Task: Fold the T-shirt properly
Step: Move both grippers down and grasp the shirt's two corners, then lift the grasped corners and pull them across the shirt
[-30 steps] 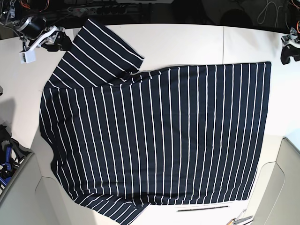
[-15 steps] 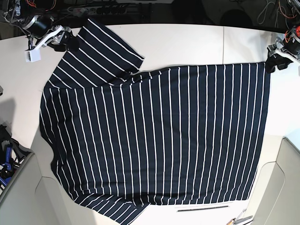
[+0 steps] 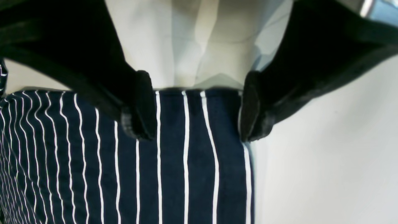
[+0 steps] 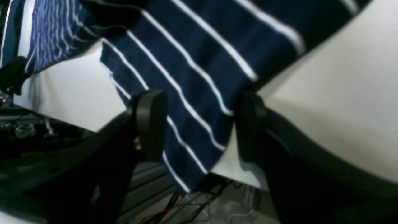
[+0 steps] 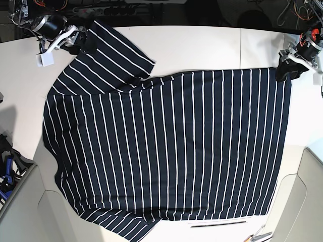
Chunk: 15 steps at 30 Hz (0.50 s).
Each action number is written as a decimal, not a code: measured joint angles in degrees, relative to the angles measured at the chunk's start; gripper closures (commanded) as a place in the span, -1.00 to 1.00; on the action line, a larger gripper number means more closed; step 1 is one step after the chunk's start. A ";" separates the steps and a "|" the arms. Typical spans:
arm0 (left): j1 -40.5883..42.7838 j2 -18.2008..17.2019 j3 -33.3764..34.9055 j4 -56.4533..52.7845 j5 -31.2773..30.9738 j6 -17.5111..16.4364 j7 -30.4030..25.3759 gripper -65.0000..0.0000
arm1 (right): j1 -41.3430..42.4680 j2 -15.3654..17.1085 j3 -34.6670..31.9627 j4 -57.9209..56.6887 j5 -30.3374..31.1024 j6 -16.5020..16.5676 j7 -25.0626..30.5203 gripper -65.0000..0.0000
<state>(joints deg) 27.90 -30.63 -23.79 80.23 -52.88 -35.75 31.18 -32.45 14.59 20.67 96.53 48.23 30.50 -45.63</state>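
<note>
The left gripper (image 3: 196, 107) stands with jaws apart, straddling the hem corner of the T-shirt (image 5: 171, 146), fabric between the pads but not clamped. The right gripper (image 4: 199, 124) is likewise apart over the sleeve end at the table (image 5: 202, 45) edge. The shirt lies flat, long axis running across the table between both arms; each arm is nearest its own corner on the far edge.

Both grippers are matte black. Left gripper (image 3: 199, 107): two broad arms taper to rounded, ribbed pads (image 3: 141, 105). Right gripper (image 4: 199, 124): same black build, smooth oval pad faces. Beside the white table (image 5: 202, 45), the right arm (image 5: 48, 25) shows a silver-black motor housing, white bracket and red-orange wiring.
</note>
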 measured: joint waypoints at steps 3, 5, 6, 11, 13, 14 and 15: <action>0.15 0.15 0.33 -0.17 0.83 -2.34 -1.11 0.60 | -0.02 0.00 -0.13 -0.02 -0.07 -0.04 0.74 0.16; 0.20 0.33 0.50 -0.37 1.03 -2.62 -2.67 0.88 | -0.04 -0.02 -0.15 -0.07 -0.48 -0.24 1.22 0.45; 0.22 0.33 0.48 -0.39 1.09 -2.67 -3.39 0.98 | -0.07 -0.02 -0.20 -0.11 -0.66 -0.26 1.44 0.60; -0.17 0.31 0.50 -0.39 1.44 -2.67 -3.80 1.00 | 1.16 -0.04 -0.20 -0.20 -2.80 -0.28 1.46 1.00; -0.81 0.33 0.50 -0.44 1.70 -2.67 -3.74 1.00 | 2.14 -0.04 -0.22 -0.22 -3.02 -0.26 1.51 1.00; -1.16 0.33 0.50 -0.44 1.86 -2.67 -3.30 1.00 | 2.62 -0.04 -0.22 -0.22 -3.04 -0.24 1.49 1.00; -1.64 0.33 0.52 -0.44 1.86 -2.67 -2.64 1.00 | 2.78 -0.04 -0.22 -0.22 -3.45 -0.04 1.46 1.00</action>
<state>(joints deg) 26.26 -30.30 -23.27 79.79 -51.03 -38.41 28.53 -29.67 14.55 20.45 96.31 44.77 30.46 -44.16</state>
